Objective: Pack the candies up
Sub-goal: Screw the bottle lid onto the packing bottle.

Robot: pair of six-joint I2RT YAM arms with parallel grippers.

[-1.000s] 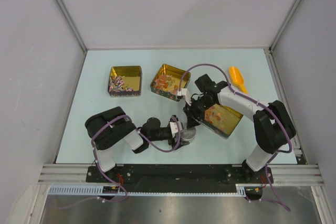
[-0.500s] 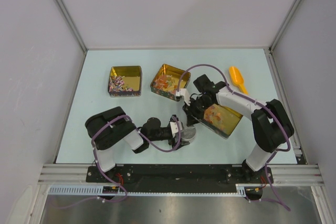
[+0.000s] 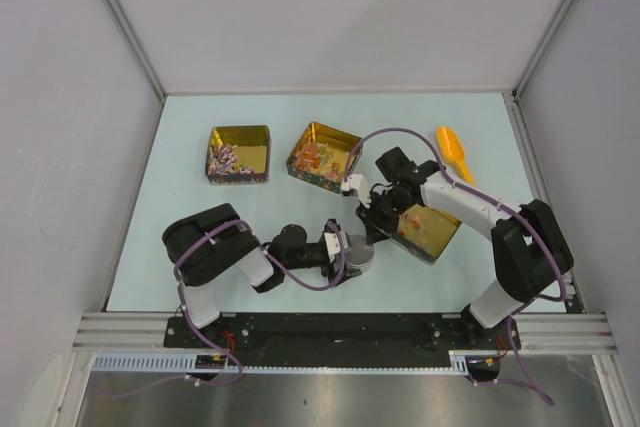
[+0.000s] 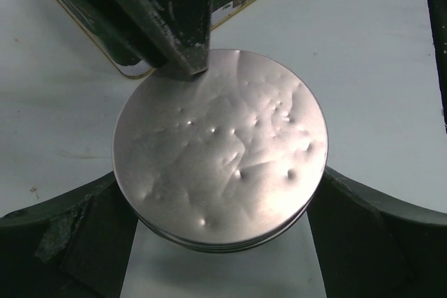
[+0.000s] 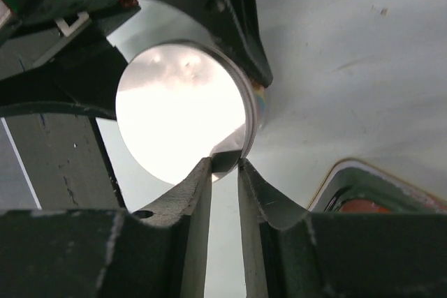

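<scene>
As seen from overhead, candies (image 3: pixel 228 160): heaped in three gold tins on the worktop (image 3: pixel 170 197), namely the far-left tin (image 3: pixel 255 137), the middle tin (image 3: pixel 330 135) and the near-right tin (image 3: pixel 445 230), which sits partly under the right arm.
Orange scoop (image 3: pixel 452 152): lying far right, apart from the tins.
Round silver tin (image 3: pixel 358 255): toward the near edge, between both tools.
Left wrist view, left tool (image 4: pixel 220 176): fingers spread wide, clasping the sides of the round tin; its lid is dented, and one finger of the other arm touches its far rim.
Right wrist view, right tool (image 5: pixel 225 165): fingers nearly pressed together, pinching the round tin's rim.
</scene>
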